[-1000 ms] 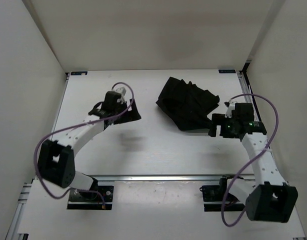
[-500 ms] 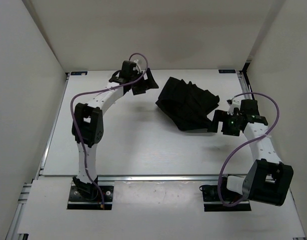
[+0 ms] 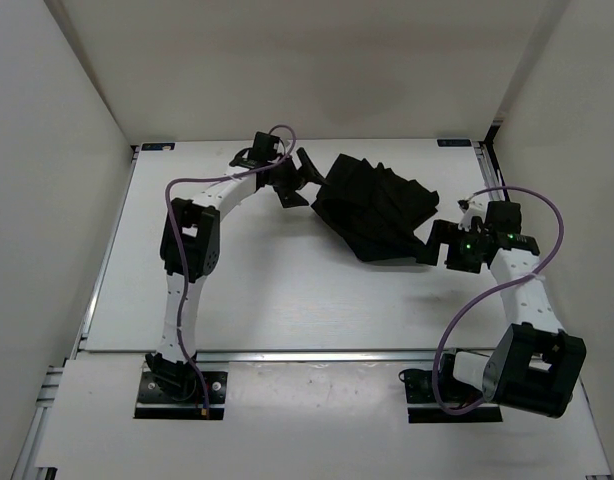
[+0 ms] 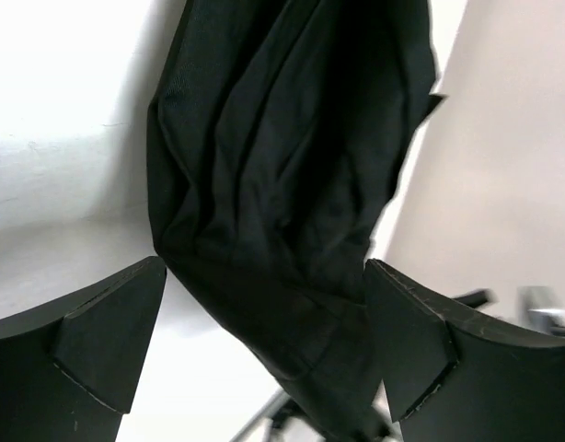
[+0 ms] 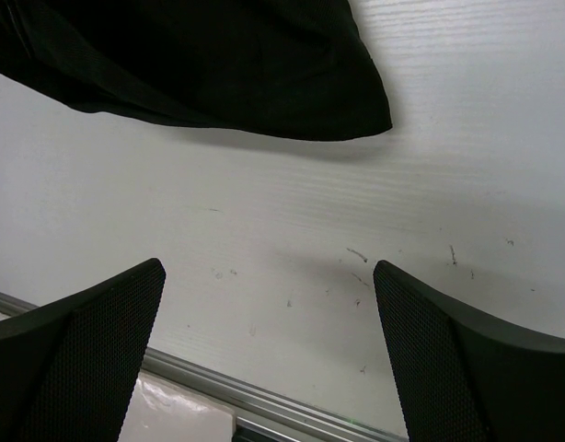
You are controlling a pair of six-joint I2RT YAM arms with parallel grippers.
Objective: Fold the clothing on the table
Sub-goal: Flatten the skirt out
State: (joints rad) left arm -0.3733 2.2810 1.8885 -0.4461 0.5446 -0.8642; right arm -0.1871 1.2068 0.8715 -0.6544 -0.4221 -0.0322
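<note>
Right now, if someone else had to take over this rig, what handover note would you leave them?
Left claw: open, holding nothing, pointed at the left edge of the clothing; contact cannot be judged.
Right claw: open, empty, over bare table just off the garment's near right corner.
Clothing: one black rumpled heap, far centre-right of the table.
Done: no fold visible.
Left: grip the edges, spread it flat, fold it.

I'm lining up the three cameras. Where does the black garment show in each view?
Top external: the clothing lies right of centre, on the table's far half.
Left wrist: the clothing fills the middle, top to bottom.
Right wrist: the clothing runs along the top edge, upper left.
Shared landmark: the white table beneath it.
</note>
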